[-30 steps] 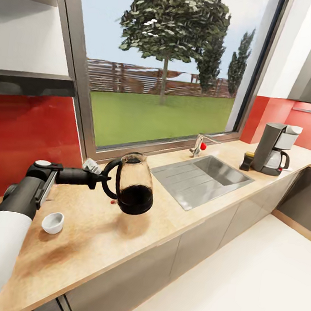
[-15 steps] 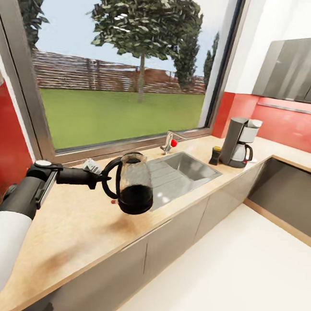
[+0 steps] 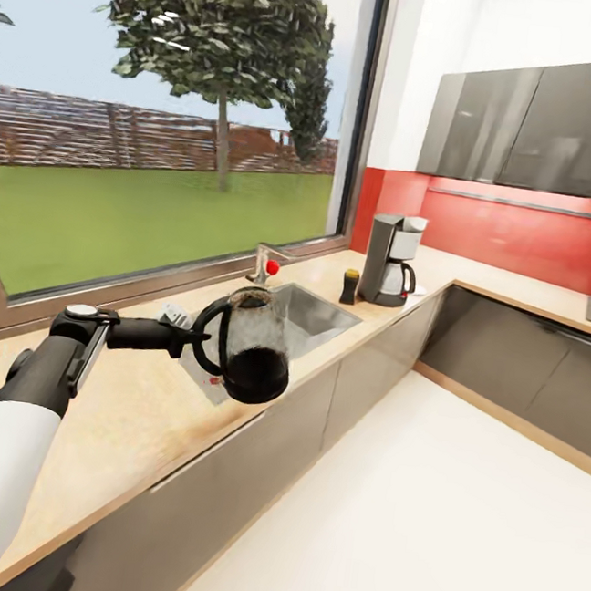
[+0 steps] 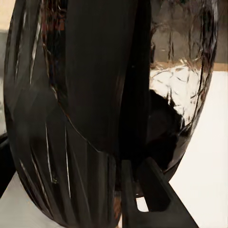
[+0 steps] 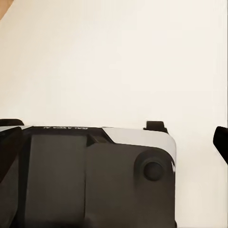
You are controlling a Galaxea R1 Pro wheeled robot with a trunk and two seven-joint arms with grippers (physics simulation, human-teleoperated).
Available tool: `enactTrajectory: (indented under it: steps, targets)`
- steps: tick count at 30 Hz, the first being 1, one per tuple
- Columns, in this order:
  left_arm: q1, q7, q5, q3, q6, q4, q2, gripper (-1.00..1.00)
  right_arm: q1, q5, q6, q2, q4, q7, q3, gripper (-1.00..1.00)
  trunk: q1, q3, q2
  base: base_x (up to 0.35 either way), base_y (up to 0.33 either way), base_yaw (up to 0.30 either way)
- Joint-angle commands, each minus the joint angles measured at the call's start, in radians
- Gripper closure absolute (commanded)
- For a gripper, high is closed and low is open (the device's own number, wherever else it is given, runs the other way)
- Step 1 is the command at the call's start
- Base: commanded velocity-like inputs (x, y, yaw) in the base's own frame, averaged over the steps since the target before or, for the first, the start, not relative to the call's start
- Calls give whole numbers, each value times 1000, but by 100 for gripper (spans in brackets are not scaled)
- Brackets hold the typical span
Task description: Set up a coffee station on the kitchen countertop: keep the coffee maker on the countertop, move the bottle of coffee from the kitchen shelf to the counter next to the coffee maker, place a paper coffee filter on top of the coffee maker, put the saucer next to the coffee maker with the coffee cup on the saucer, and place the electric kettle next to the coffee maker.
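Over the counter point(image 3: 150, 407), on the left, the left pincer point(image 3: 183, 336) grips the black handle of the kettle point(image 3: 250, 353). It holds the kettle up in the air, above the counter's near edge and just left of the sink point(image 3: 317, 312). The kettle is tipped a little. Its glass is brown and see-through, and the bottom part looks very dark. Up close, the left wrist view shows the dark glass of the kettle point(image 4: 95, 114) with two black fingers point(image 4: 156, 190) of the pincer beside it.

Far along the counter, past the sink, stands the coffee maker point(image 3: 391, 259). It is near the corner, by the red wall. The bottle point(image 3: 350, 286) with the yellow cap stands just left of it. A tap point(image 3: 264, 263) with a red knob sits behind the sink, under the big window point(image 3: 169, 116).

Down low, the right wrist view shows a black and white part of the robot over the pale floor point(image 5: 114, 57). I cannot tell if the right pincer is open or closed.
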Motion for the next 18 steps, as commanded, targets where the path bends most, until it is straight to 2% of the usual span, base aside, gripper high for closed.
enactTrajectory:
  steps: [1, 8, 18]
  targets:
    - [-2, -6, -4, 3, 11, -2, -1, 100, -1, -11, -3, 0, 1, 4, 7, -100, 1, -2, -2, 0, -272, -264]
    - [-2, -5, -5, 4, 11, -2, 0, 100, -1, -10, -3, 0, 1, 4, 7, -100, 1, -2, -2, 30, -272, -264]
    - [-1, -5, -5, 2, 10, -2, 0, 100, -1, -11, -3, 0, 1, 4, 7, -100, 1, -2, -2, 152, -260, -238]
